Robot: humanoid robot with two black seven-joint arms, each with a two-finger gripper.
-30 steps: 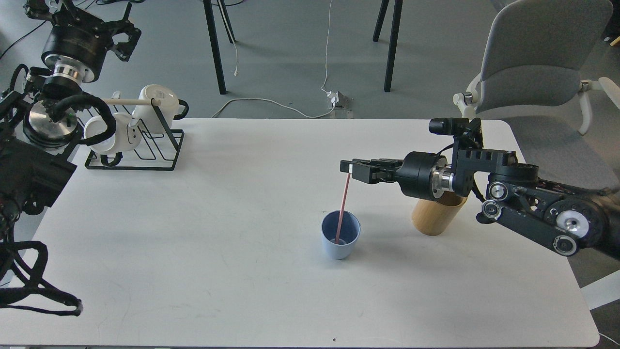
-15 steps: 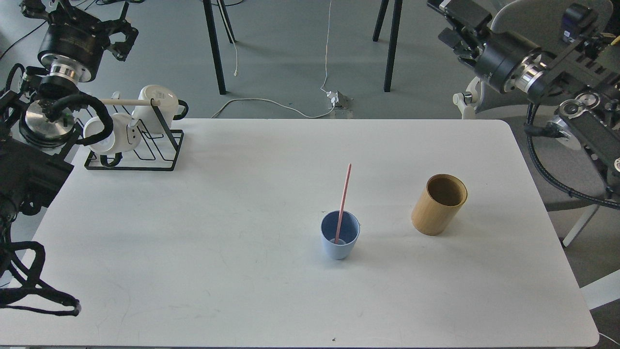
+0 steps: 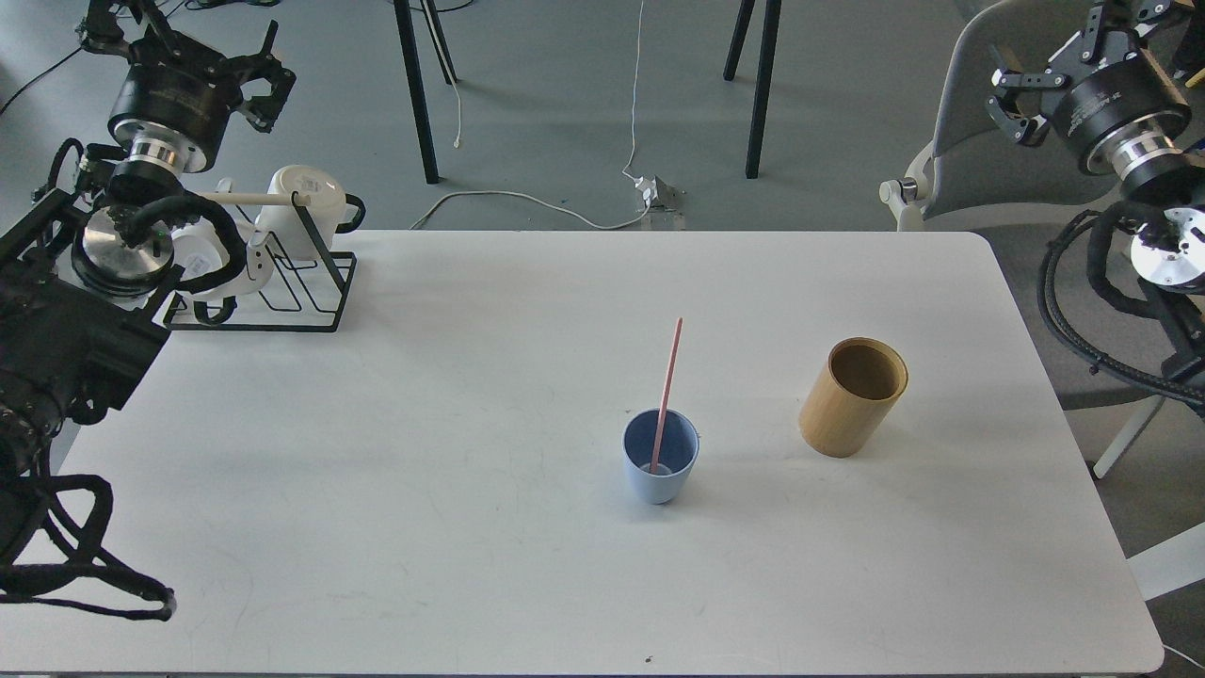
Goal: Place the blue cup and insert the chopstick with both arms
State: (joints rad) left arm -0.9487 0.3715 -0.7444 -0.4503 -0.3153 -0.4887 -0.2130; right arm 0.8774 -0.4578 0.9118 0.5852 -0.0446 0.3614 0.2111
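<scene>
One pink stick (image 3: 666,391) stands in one blue cup (image 3: 660,468), well apart from both raised grippers, left (image 3: 184,42) and right (image 3: 1073,47), jaws' state unclear.

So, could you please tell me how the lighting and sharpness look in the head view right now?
Head view: even, soft light; faint shadows right of the blue cup and tan holder; no glare on the white table; the pink chopstick is sharp.

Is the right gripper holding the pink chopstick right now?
No. The chopstick stands free in the blue cup, while the right gripper is raised far off by the chair, gripping nothing.
</scene>
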